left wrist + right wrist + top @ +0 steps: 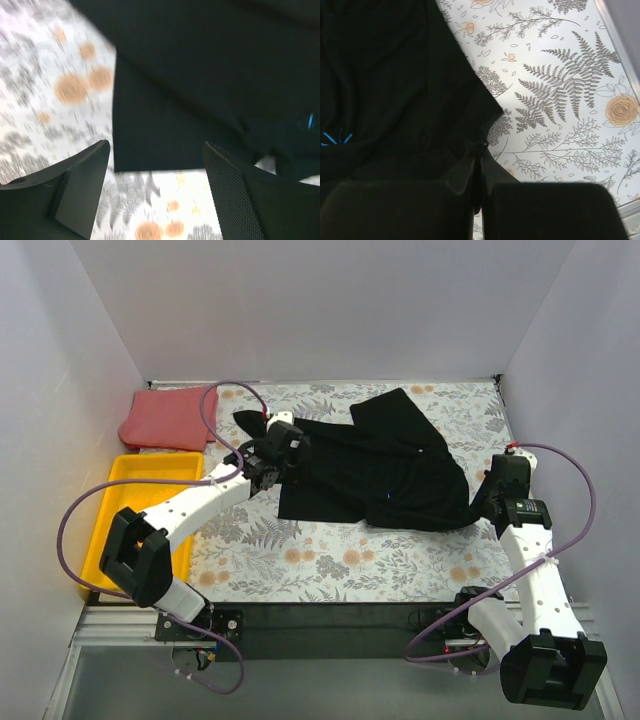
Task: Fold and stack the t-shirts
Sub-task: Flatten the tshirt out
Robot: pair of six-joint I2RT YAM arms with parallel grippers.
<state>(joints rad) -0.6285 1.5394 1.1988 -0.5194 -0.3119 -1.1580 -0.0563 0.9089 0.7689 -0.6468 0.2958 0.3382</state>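
The black t-shirt (pixel 385 465) lies crumpled and partly spread on the floral cloth in the middle. The coral-red t-shirt (pixel 165 418) lies folded at the back left. My left gripper (pixel 263 472) is open and empty above the black shirt's left edge. In the left wrist view the gripper (pixel 156 147) hovers over the shirt's lower corner (pixel 150 135), blurred. My right gripper (pixel 483 508) is at the black shirt's right edge. In the right wrist view the gripper (pixel 481 148) is shut, pinching the edge of the black shirt (pixel 395 85).
A yellow plastic tray (pixel 140 502) stands at the left beside the floral-patterned cloth (pixel 330 560). White walls close in the back and both sides. The table's near edge is a dark strip by the arm bases.
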